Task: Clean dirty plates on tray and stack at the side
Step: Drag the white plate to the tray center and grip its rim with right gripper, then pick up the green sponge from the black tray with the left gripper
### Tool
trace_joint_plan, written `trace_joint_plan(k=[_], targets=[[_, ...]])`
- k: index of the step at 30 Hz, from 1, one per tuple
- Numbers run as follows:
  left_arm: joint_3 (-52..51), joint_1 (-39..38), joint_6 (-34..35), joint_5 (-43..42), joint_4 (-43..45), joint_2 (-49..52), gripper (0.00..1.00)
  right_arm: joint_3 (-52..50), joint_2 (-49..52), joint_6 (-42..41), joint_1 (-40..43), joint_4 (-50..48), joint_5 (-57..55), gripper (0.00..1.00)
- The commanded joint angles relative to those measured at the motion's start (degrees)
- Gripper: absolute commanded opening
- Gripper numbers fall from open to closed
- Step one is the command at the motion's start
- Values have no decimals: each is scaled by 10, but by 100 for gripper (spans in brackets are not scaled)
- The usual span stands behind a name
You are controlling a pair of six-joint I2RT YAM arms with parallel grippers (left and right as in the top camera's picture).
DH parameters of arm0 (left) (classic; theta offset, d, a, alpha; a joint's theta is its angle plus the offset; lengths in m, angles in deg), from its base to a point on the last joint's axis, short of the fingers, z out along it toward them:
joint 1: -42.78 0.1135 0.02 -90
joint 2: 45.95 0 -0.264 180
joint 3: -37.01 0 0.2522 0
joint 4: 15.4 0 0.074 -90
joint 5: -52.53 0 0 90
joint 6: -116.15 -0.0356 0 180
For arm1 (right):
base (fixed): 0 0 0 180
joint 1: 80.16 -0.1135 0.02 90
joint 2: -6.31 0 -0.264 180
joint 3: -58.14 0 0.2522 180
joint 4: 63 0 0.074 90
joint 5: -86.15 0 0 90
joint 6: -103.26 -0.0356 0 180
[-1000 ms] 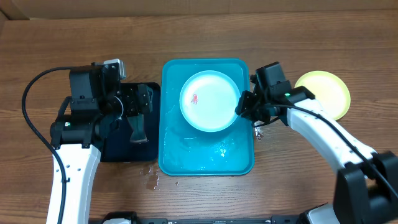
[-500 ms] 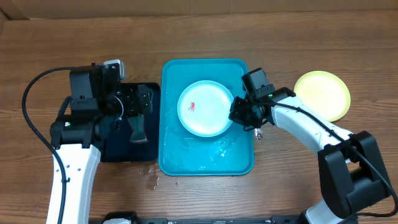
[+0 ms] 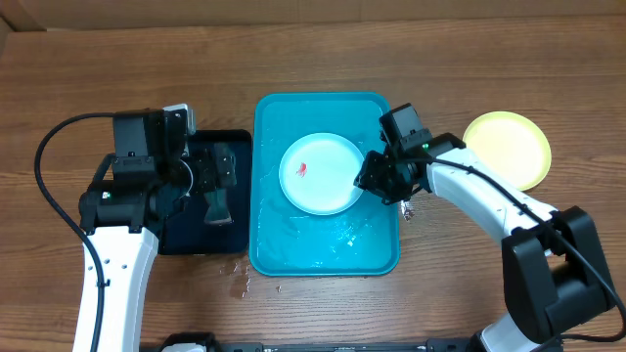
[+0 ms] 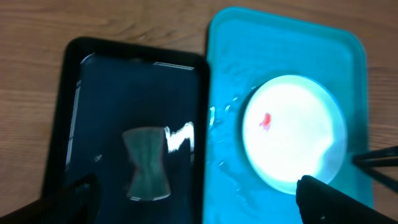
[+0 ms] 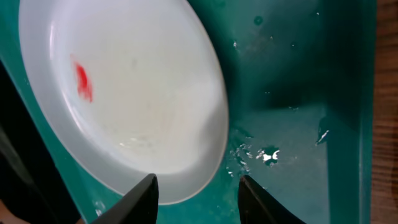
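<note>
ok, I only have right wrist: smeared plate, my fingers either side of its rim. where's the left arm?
Observer: Left gripper hangs open over the black tray, off the plate.
Operator: anything in that tray?
Observer: A grey pad, maybe a sponge, lying flat, ungripped.
Operator: other plates?
Observer: One yellow plate on the table, right of the blue tray; no third in view.

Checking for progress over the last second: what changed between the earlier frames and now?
The pale plate slid slightly left and toward the robot within the turquoise tray, the right pincer moving with its rim. Yellow plate, black tray and sponge stayed put.
</note>
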State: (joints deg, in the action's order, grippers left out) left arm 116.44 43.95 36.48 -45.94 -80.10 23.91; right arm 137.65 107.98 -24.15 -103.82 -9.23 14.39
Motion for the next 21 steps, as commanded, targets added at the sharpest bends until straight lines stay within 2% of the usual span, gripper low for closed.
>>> trace_joint_plan(k=[1,3,5,7,10,12,13,21], targets=[[-19,3,7,49,-5,-1,100,75,-19,52,-1,47,10,49],[-39,3,15,49,-1,-1,100,111,-34,78,-1,89,7,56],[-64,3,15,44,8,-1,100,143,-49,110,-1,128,7,70],[-93,3,15,37,29,-1,100,174,-66,139,-1,168,7,80],[-139,3,14,33,71,-1,100,211,-91,182,-1,220,9,91],[-161,3,15,33,94,-1,100,225,-103,202,-1,246,9,93],[-170,3,15,33,105,-1,100,230,-111,210,-1,258,9,100],[-233,3,50,70,204,15,100,233,-152,214,-1,317,9,100]])
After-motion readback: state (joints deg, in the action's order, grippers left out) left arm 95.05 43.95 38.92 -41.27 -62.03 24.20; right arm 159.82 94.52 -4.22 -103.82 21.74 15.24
